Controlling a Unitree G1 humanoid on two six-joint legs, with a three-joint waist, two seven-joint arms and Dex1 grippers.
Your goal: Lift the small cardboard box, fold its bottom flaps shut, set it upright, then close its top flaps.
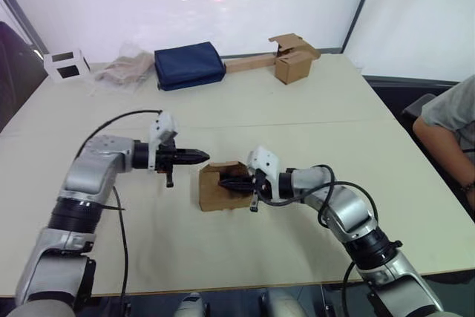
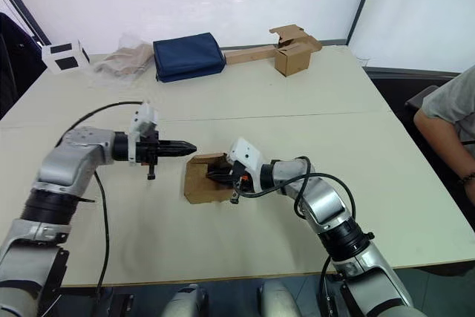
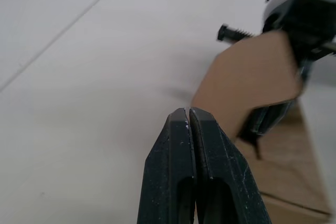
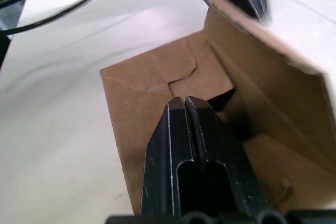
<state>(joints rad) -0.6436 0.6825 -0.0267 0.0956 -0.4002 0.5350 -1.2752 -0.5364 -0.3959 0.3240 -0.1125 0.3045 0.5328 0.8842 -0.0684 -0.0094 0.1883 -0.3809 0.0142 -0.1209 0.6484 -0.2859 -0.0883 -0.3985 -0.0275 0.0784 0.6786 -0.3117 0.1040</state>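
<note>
The small cardboard box [image 1: 217, 191] stands upright at the table's middle, its open end facing up. My right gripper [image 1: 225, 182] is shut and reaches inside the box. In the right wrist view its fingertips [image 4: 184, 102] sit close to the folded end flaps [image 4: 173, 77], which meet at a seam; I cannot tell whether they touch. One open flap [image 3: 249, 77] juts out toward my left gripper. My left gripper [image 1: 203, 156] is shut on nothing and hovers just above the box's far left edge.
At the back stand a navy bag [image 1: 188, 65], crumpled wrapping [image 1: 122, 70], a white cube [image 1: 65, 64] and another brown box adjoining a long strip [image 1: 292, 61]. A person's arm [image 1: 445, 128] rests past the table's right edge.
</note>
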